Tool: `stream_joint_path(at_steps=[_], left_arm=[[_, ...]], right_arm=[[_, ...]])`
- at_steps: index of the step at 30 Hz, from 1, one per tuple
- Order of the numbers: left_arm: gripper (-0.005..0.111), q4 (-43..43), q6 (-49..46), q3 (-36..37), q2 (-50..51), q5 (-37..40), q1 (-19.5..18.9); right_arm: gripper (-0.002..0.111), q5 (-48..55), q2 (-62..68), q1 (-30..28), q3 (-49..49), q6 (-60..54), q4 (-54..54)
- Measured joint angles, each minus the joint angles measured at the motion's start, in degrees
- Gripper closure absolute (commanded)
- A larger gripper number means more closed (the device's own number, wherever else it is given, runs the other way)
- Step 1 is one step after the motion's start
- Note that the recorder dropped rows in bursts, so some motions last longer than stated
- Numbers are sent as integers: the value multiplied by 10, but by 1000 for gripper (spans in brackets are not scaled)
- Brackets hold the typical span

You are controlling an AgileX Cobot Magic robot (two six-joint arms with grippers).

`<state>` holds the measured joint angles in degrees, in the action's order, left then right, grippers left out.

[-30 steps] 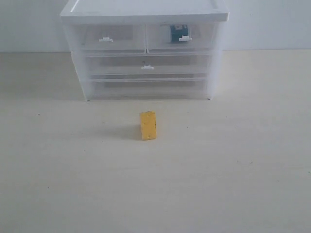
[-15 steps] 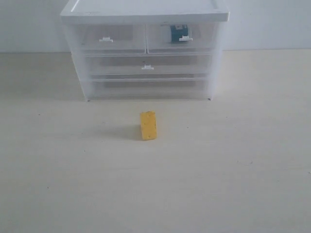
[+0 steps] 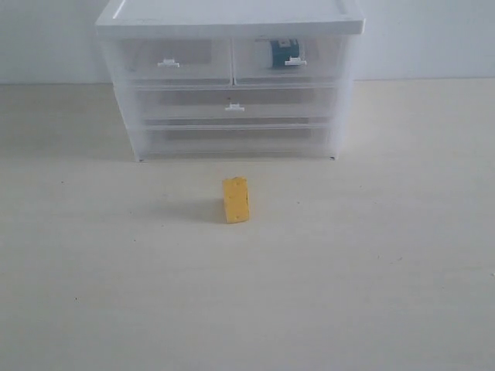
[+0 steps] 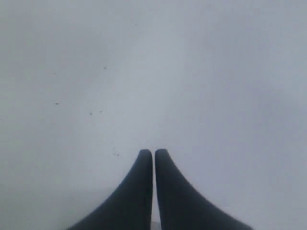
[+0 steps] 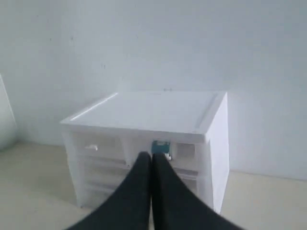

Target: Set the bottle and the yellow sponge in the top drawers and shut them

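Sponge (image 3: 236,200) is orange-yellow, bottle (image 3: 283,52) label teal, cabinet (image 3: 232,17) white

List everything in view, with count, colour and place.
table: one, pale cream, under everything
cabinet: one, white top, translucent body, at the table's back
top drawers: two, clear, white handles, side by side under its top, shut
full-width drawers: two, clear, below those
bottle: one, teal-blue label, inside the exterior view's right top drawer
yellow sponge: one, orange-yellow, standing before the cabinet
left gripper: one, dark, shut, empty
right gripper: one, dark, shut, facing the cabinet
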<state>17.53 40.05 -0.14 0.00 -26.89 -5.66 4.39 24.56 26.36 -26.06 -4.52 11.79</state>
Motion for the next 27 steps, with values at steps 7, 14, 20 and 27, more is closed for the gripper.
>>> stream_joint_path(at_steps=[7, 14, 20, 27], left_arm=[[103, 9, 133, 0, 0, -48, 0], [103, 19, 166, -6, 0, 23, 0], [103, 128, 160, -59, 39, 110, 0], [103, 267, 213, -144, 288, 169, 0]], right_arm=[[109, -70, -92, -60, 176, 45, 55], [107, -77, -88, -132, 258, 19, 91], [107, -76, -88, -133, 261, 30, 158], [107, -76, -88, -133, 261, 32, 170]])
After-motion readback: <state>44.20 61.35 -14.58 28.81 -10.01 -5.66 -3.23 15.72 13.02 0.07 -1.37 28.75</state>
